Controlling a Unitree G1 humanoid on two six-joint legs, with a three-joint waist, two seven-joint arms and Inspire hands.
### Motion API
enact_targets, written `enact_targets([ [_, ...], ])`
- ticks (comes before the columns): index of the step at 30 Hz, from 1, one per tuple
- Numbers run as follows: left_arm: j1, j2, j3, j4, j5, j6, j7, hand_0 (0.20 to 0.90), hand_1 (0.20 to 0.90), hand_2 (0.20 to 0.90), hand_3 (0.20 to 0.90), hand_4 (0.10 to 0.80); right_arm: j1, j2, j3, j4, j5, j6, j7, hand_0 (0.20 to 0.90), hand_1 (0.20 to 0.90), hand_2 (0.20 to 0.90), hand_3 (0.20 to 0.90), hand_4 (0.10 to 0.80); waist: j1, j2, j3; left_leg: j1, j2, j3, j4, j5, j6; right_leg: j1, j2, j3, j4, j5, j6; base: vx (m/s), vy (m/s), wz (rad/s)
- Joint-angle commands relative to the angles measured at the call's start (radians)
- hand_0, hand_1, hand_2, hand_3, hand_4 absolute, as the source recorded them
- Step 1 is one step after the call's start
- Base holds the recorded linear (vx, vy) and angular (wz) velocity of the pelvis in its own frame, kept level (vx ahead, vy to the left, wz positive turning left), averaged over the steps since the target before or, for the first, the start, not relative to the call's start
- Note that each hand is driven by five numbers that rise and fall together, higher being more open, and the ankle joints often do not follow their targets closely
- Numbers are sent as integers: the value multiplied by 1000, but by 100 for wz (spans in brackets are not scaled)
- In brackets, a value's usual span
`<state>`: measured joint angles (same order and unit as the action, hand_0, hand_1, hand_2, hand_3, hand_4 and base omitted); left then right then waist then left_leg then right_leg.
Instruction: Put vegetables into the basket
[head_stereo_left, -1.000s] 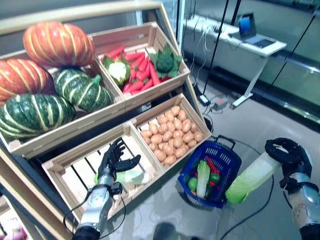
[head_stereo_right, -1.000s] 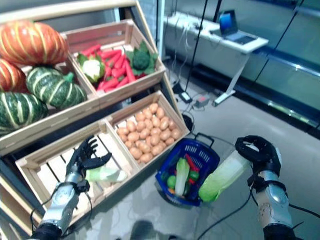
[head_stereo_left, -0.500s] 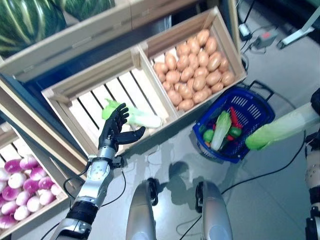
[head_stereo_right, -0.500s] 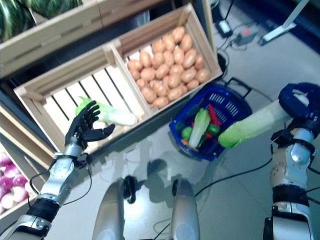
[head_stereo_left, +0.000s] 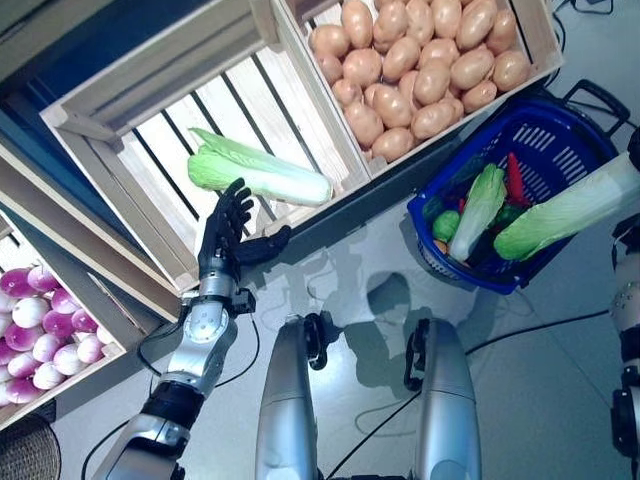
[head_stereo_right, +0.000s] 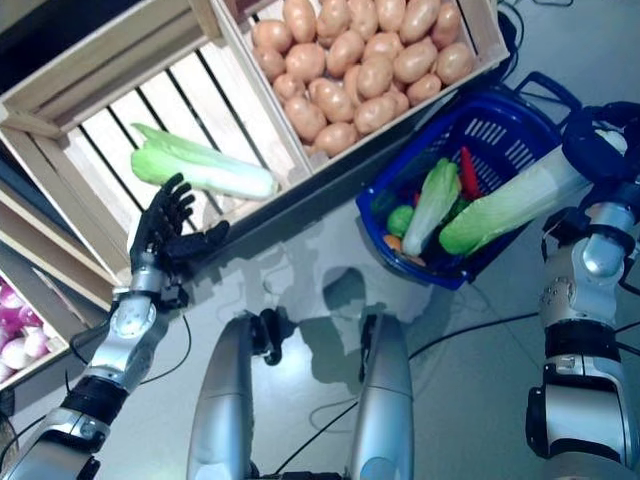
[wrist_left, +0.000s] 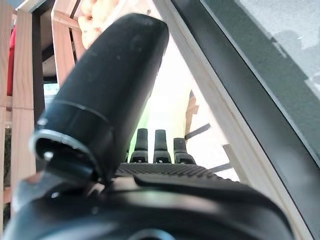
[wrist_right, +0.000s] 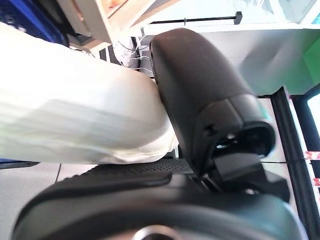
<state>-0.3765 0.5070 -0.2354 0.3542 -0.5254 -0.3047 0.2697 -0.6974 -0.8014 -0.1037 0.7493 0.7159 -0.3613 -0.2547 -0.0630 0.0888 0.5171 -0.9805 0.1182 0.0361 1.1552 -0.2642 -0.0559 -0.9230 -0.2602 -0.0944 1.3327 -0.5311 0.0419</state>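
Note:
My right hand (head_stereo_right: 602, 150) is shut on a pale green napa cabbage (head_stereo_left: 565, 211) and holds it over the right side of the blue basket (head_stereo_left: 560, 150), leafy end down; it also shows in the right wrist view (wrist_right: 75, 110). The basket stands on the floor and holds another napa cabbage (head_stereo_left: 478, 208), a red pepper (head_stereo_left: 513, 178) and a green round vegetable (head_stereo_left: 446, 225). My left hand (head_stereo_left: 226, 232) is open with straight fingers at the front edge of the slatted wooden crate (head_stereo_left: 150, 150), just below a napa cabbage (head_stereo_left: 262, 174) lying in it, and shows in the left wrist view (wrist_left: 120, 95).
A crate of potatoes (head_stereo_left: 420, 70) stands beside the slatted crate, right behind the basket. A lower shelf at the left holds purple-white round vegetables (head_stereo_left: 40, 330). Grey floor lies in front of the stand.
The camera has tilted further down, shifting the whole scene. My right hand has brought the napa cabbage closer over the basket. My left hand stays open at the crate's front edge.

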Motion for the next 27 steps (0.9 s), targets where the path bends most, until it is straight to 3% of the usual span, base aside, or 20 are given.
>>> enact_targets([
  [1,-63,29,7,-85,-15,-129,22,900,900,900,900,800,-134,-123,10,3,-32,-68,-66,418,418,418,418,478,7,-5,-66,48,-52,55,144,-226,92,-3,44,-32,-57,103,-99,-14,-6,5],
  [2,-64,30,6,-87,-18,-128,22,900,900,900,900,800,-139,-126,16,9,-45,-65,-82,627,627,627,627,618,8,-4,-66,45,-53,55,146,-226,92,-7,45,-32,-55,102,-99,-2,-10,6],
  [3,-64,31,6,-93,-23,-127,22,900,900,900,900,800,-151,-130,31,24,-85,-56,-115,900,900,900,900,800,10,-2,-67,35,-56,53,154,-226,91,-16,48,-31,-46,100,-99,-1,-12,4],
  [12,-57,45,2,-120,-30,-134,10,900,900,900,900,800,-157,-125,39,4,-13,-63,-49,900,900,900,900,800,15,-8,-68,32,-54,49,143,-216,90,-21,56,-34,-49,109,-96,0,0,0],
  [27,-46,65,-3,-135,32,-125,-3,900,900,900,900,800,-82,-102,8,-27,18,-75,7,900,900,900,900,800,26,-53,-85,145,-28,51,77,-189,90,96,61,-55,-132,138,-90,25,7,1],
])
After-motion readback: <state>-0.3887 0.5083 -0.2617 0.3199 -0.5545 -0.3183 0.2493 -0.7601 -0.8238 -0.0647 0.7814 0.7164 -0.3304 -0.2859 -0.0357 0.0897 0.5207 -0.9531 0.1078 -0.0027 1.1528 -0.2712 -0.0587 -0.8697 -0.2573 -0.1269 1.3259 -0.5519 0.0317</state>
